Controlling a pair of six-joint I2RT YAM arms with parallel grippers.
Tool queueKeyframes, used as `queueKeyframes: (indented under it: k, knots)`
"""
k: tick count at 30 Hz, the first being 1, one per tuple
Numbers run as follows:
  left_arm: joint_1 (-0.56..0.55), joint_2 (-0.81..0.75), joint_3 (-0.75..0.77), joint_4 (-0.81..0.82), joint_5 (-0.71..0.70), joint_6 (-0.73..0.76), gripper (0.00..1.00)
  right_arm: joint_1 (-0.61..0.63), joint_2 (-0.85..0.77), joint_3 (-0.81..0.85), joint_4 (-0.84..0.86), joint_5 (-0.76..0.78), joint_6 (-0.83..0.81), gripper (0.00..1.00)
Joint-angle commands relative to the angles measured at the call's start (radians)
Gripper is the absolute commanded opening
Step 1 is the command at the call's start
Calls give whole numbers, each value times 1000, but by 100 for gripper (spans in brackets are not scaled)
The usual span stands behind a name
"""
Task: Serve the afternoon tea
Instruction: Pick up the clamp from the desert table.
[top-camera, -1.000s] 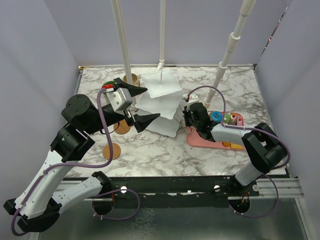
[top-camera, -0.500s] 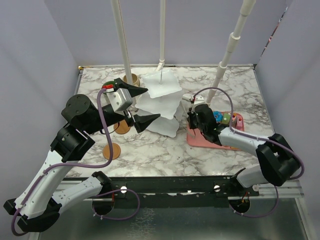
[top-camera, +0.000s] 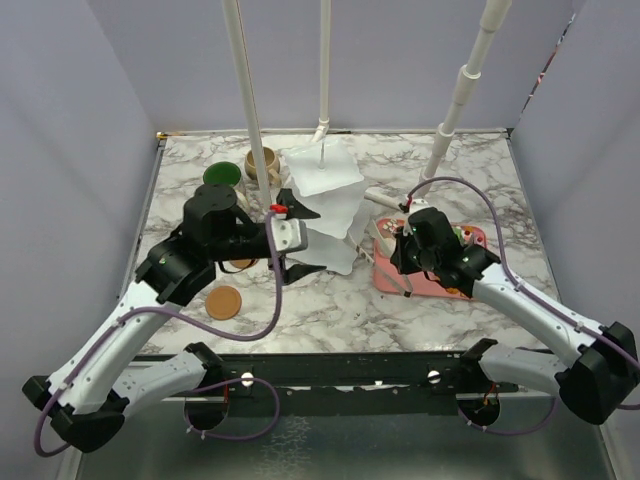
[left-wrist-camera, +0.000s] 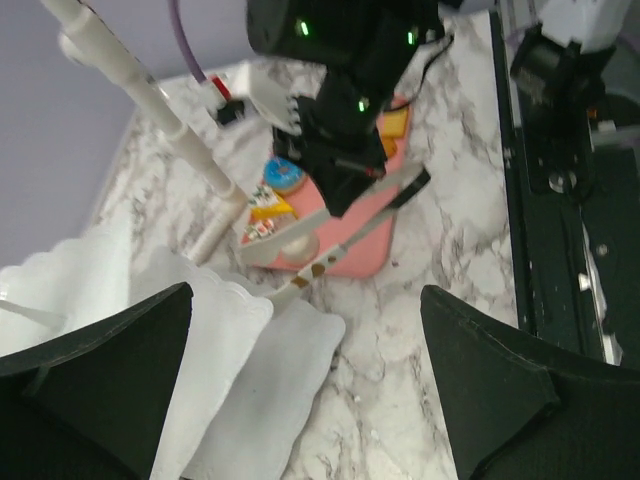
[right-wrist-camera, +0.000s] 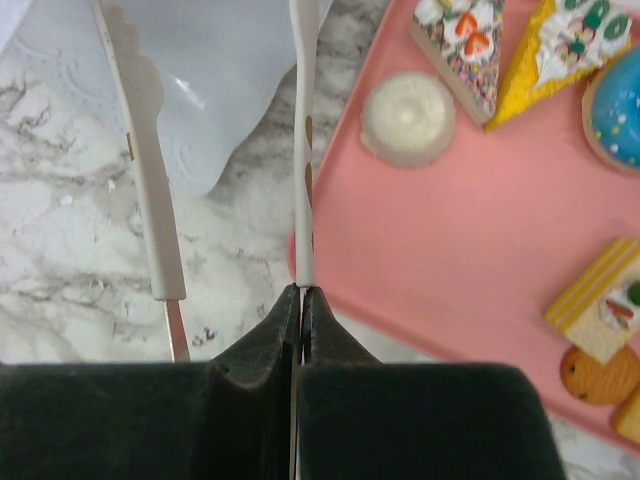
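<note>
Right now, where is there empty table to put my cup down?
The marble table is bare at the front, between the brown coaster and the pink tray, and in the far right corner behind the tray. It is crowded between the tiered stand and the tray, where the right pincer holds tongs.

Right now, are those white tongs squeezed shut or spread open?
Spread open: the right wrist view shows the arms of the tongs apart, with the right pincer shut on only one arm.

No readable text, no labels, no brands, no numbers, no signs on anything in view
</note>
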Motion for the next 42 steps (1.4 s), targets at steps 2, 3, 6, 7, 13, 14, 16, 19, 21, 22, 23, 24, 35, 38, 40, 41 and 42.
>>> queueKeyframes:
  k: [2, 3, 6, 7, 13, 14, 16, 19, 21, 22, 23, 24, 35, 38, 40, 41, 42]
  knots:
    - [-13, 86, -72, -118, 94, 290, 96, 6, -78, 88, -320, -91, 57, 1]
    - [-21, 101, -79, -124, 91, 324, 95, 5, -94, 99, -340, -117, 52, 1]
    - [-70, 155, -88, -140, 67, 413, 94, 6, -131, 146, -415, -168, 43, 1]
    - [-94, 174, -89, -148, 59, 438, 94, 7, -138, 163, -437, -201, 34, 1]
    - [-198, 260, -107, -156, -4, 562, 93, 8, -162, 259, -553, -339, -33, 1]
    - [-203, 274, -106, -158, -6, 575, 92, 9, -163, 271, -567, -356, -41, 1]
    - [-206, 301, -100, -164, -11, 589, 90, 11, -163, 286, -588, -375, -57, 1]
    - [-208, 339, -85, -174, -19, 600, 87, 14, -150, 300, -615, -395, -85, 1]
    - [-208, 361, -77, -175, -28, 599, 84, 19, -140, 308, -630, -405, -103, 1]
    - [-208, 369, -75, -175, -31, 599, 83, 20, -137, 306, -629, -411, -107, 1]
    - [-207, 373, -77, -175, -36, 600, 82, 23, -134, 304, -624, -417, -110, 1]
    - [-208, 377, -81, -176, -39, 599, 81, 26, -131, 305, -623, -422, -112, 1]
    - [-220, 421, -116, -186, 18, 542, 46, 50, -87, 376, -610, -420, -142, 1]
    - [-231, 424, -118, -200, 26, 537, 34, 51, -88, 392, -570, -464, -146, 1]
    - [-235, 423, -111, -201, 33, 532, 12, 51, -92, 392, -528, -509, -146, 1]
    - [-235, 421, -107, -201, 36, 523, 0, 51, -95, 393, -500, -527, -141, 2]
    - [-235, 417, -102, -201, 42, 503, 0, 51, -99, 391, -469, -541, -134, 6]
